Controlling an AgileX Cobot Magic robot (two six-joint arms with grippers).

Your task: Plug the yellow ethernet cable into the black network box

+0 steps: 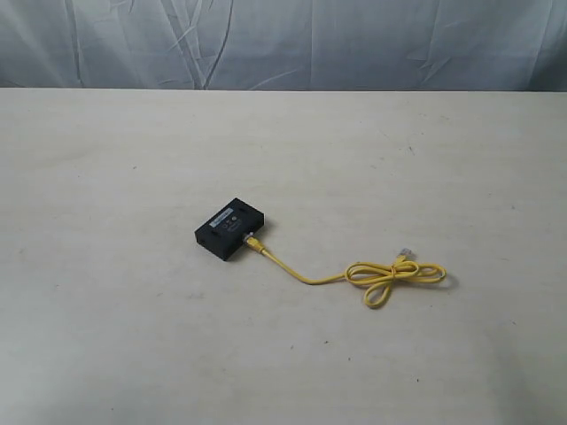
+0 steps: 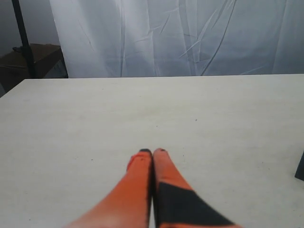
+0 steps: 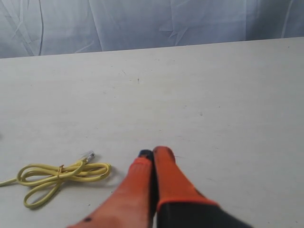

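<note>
The black network box (image 1: 232, 228) lies flat near the table's middle, pale label strip up. One end of the yellow ethernet cable (image 1: 306, 278) sits in the box's side; its plug (image 1: 252, 242) is against the port. The cord runs right to a bundle of loops (image 1: 394, 276), with the free clear plug (image 1: 406, 254) lying beside it. The right wrist view shows those loops (image 3: 61, 174) and the clear plug (image 3: 88, 155). My right gripper (image 3: 153, 153) is shut and empty, apart from the loops. My left gripper (image 2: 152, 151) is shut and empty; a dark corner of the box (image 2: 300, 166) shows at that frame's edge. Neither gripper appears in the exterior view.
The pale table (image 1: 133, 336) spreads wide around the box and cable. A wrinkled grey-white curtain (image 1: 283, 44) hangs behind its far edge. A dark stand (image 2: 23, 42) rises beyond the table's corner in the left wrist view.
</note>
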